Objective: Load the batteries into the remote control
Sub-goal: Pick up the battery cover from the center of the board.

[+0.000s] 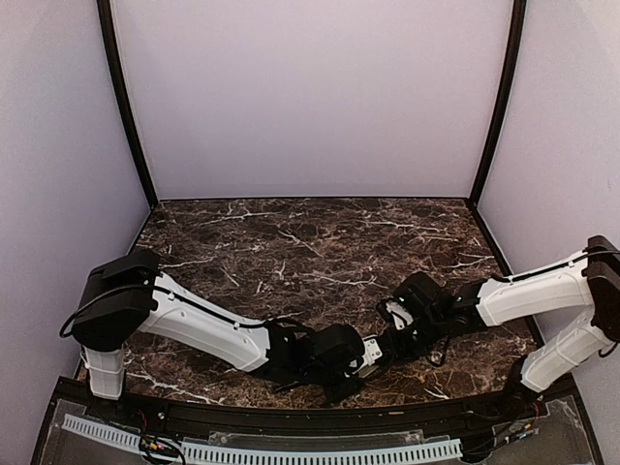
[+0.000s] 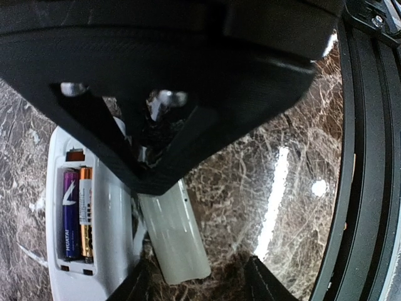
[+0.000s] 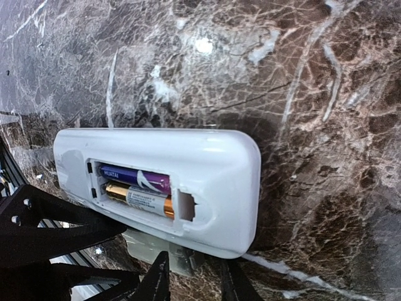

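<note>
The remote control (image 3: 207, 157) lies back-up on the worktop (image 3: 313, 94), both batteries (image 3: 141, 188) in its bay. The left tool (image 2: 197, 285) stands wide around the loose cover (image 2: 175, 238); the right tool's state I cannot tell.

Top: high behind arms (image 1: 213, 325), we look down. Wrists: close, past left claw (image 2: 197, 285), right claw (image 3: 195, 282); both share remote (image 3: 219, 157).
</note>
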You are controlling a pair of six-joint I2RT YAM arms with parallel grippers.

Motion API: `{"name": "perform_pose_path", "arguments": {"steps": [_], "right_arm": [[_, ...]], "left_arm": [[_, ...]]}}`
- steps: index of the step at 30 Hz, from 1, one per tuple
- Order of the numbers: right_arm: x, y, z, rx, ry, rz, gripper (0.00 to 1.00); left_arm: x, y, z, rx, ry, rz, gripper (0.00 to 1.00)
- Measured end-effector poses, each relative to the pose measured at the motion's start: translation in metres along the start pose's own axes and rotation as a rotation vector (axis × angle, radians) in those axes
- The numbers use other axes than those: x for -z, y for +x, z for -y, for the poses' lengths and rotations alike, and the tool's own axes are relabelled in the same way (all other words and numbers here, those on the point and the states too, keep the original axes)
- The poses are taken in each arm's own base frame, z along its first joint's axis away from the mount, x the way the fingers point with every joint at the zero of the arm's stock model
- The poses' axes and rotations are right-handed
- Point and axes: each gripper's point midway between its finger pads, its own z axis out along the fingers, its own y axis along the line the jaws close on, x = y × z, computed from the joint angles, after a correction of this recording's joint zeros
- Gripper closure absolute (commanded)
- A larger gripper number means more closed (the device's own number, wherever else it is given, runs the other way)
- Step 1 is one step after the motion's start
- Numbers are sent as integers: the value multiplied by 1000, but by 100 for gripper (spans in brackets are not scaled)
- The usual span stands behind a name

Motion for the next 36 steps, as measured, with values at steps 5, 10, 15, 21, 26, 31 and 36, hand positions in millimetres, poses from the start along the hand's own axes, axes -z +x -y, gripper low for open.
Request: {"name": "perform_pose_path", "arguments": {"steps": [5, 10, 15, 21, 26, 31, 36], "right_arm": [[1, -2, 2, -7, -3, 8, 76], [1, -2, 3, -10, -1, 9, 80], [1, -1, 4, -21, -15, 9, 80], [1, -2, 4, -37, -27, 10, 80], [1, -3, 4, -54, -34, 10, 81], [1, -2, 4, -63, -42, 10, 81], [2, -2, 6, -81, -45, 12, 81]], "left_arm": [[-1, 0, -1, 16, 1, -14, 52], [-3, 0, 1, 26, 14, -15, 52], [-5, -3, 0, 40, 20, -10, 57], [-7, -6, -5, 63, 31, 0, 58], [-9, -7, -6, 78, 44, 6, 57], [-11, -9, -6, 94, 45, 15, 57], [-14, -12, -7, 99, 41, 20, 61]]}}
